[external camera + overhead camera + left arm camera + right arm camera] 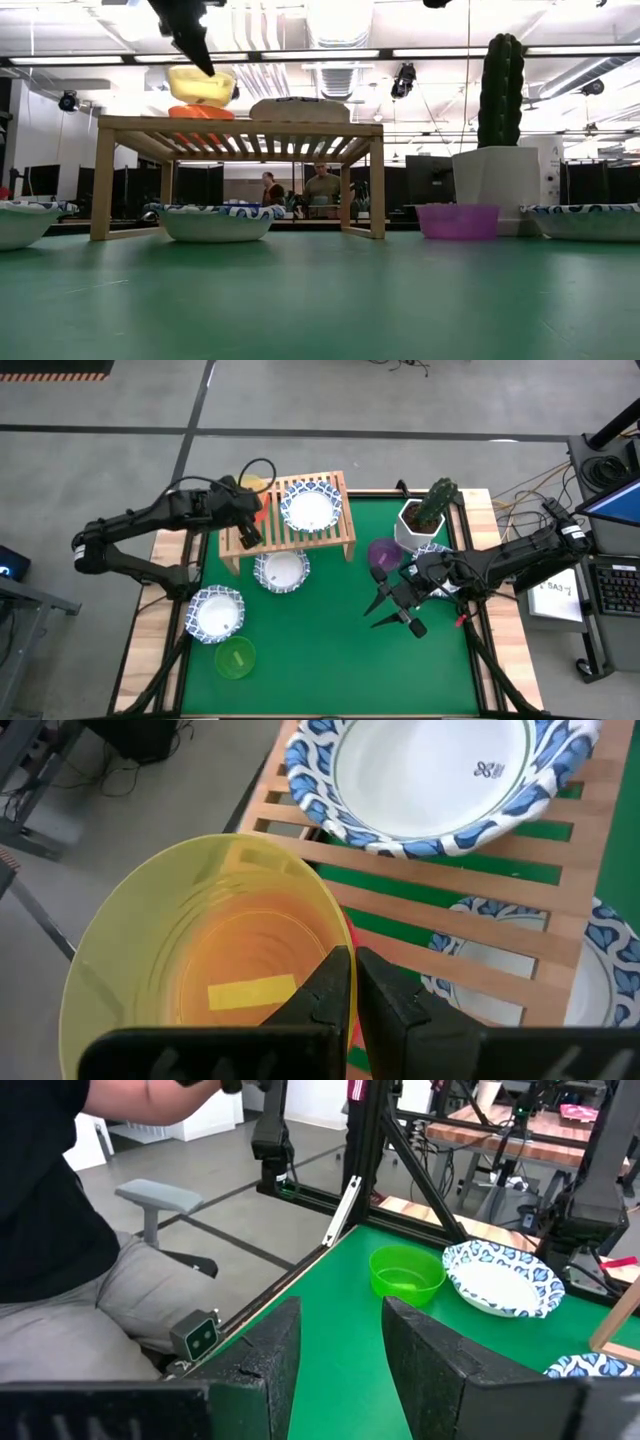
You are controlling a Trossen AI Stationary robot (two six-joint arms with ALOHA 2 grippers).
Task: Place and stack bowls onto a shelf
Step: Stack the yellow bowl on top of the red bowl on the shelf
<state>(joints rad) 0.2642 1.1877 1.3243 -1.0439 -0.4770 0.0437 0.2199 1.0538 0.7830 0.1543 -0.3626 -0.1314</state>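
The red bowl (349, 970) shows only as a sliver beneath the yellow-green bowl (200, 960), a patterned bowl (281, 571) lies partly hidden under the shelf (345, 530), and another (436, 550) behind the right arm.

A cactus (437, 503) in its white pot (410, 526).

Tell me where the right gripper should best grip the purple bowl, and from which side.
Probably the thin rim, from above: the purple bowl sits upright and open on the table, so one finger can go inside the wall and one outside. Take the rim side facing the right gripper, since the plant pot crowds the far side and a patterned bowl sits close beside it.
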